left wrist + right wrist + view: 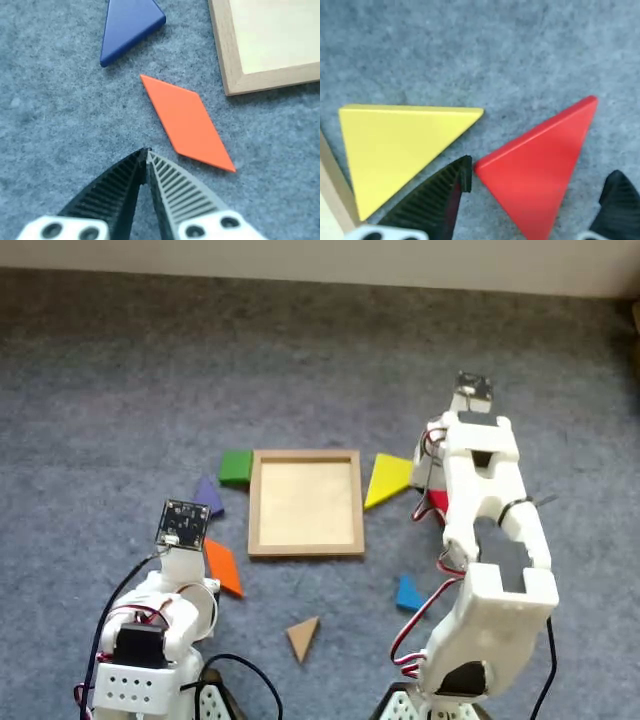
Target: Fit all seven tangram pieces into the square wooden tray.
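Note:
The square wooden tray (305,455) lies empty in the middle of the mat. Around it are a green square (236,466), a purple triangle (207,495), an orange parallelogram (224,567), a yellow triangle (388,480), a small blue triangle (407,593) and a tan triangle (303,637). A red triangle (540,160) lies beside the yellow triangle (395,140). My right gripper (540,182) stands open over the red triangle, one finger on each side. My left gripper (146,152) is shut and empty, just short of the orange parallelogram (187,122), with the purple triangle (130,25) beyond.
Everything rests on a grey-blue carpet-like mat. The right arm (490,530) covers most of the red piece from above. The tray's corner rim (223,50) is close to the orange piece, and the tray's edge (332,200) borders the yellow triangle.

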Robot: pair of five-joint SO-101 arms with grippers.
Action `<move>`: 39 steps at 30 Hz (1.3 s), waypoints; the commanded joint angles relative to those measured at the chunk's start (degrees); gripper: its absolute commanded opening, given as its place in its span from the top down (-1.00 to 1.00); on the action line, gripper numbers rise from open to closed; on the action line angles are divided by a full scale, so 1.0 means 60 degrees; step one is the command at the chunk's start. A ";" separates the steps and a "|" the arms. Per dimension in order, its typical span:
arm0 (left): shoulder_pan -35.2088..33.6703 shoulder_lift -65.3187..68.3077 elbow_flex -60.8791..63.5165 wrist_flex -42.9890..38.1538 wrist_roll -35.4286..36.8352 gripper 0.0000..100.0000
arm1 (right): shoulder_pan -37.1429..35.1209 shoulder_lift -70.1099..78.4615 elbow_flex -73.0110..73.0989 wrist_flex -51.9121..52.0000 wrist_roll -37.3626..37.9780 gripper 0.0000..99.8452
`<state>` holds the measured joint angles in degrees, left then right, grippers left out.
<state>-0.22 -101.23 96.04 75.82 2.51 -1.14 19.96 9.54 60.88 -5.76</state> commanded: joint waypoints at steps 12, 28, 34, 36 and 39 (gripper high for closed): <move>0.0154 -0.0476 0.0183 0.0029 -0.0059 0.99 | 0.0037 0.0095 -0.0549 -0.0095 -0.0088 0.42; 0.0154 -0.0476 0.0183 0.0029 -0.0059 0.99 | -0.0007 -0.0930 -0.1077 0.1077 -0.0029 0.55; 0.0154 -0.0476 0.0183 0.0029 -0.0059 0.99 | -0.0608 -0.1766 -0.1062 0.1121 -0.0029 0.55; 0.0154 -0.0476 0.0183 0.0029 -0.0059 0.99 | -0.0930 -0.2029 -0.1033 0.1223 -0.0029 0.55; 0.0154 -0.0476 0.0183 0.0029 -0.0059 0.99 | -0.1590 -0.2293 -0.1106 0.1575 -0.0029 0.55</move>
<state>-0.22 -101.23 96.04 75.82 2.51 -6.15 11.08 6.37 68.18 -5.76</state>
